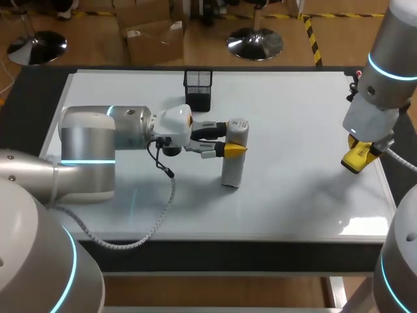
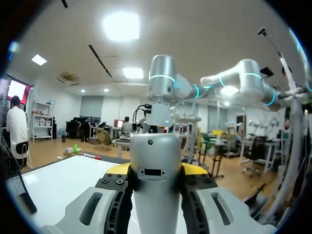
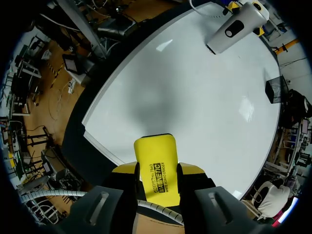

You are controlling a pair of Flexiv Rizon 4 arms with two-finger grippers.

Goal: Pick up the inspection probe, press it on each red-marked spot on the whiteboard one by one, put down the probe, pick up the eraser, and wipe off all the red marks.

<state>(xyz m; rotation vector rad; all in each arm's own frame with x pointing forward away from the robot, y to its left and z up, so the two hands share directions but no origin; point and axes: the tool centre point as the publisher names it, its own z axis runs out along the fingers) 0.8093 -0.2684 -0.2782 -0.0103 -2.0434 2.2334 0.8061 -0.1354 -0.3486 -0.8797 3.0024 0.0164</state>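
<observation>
Head view: the left gripper (image 1: 229,139) is closed on the probe (image 1: 233,166), held upright between its fingers, lower end at the whiteboard (image 1: 293,117). The right gripper (image 1: 360,154) clamps the eraser (image 3: 155,163), which juts ahead of its fingers above the board's edge.

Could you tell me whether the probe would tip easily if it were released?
The probe is tall with a narrow base, so it probably tips easily. Its smooth, rigid-looking shell may slip in the left hand.

Mesh cup (image 1: 198,91) and upright probe (image 1: 232,171) interrupt otherwise open whiteboard (image 1: 293,163).
</observation>
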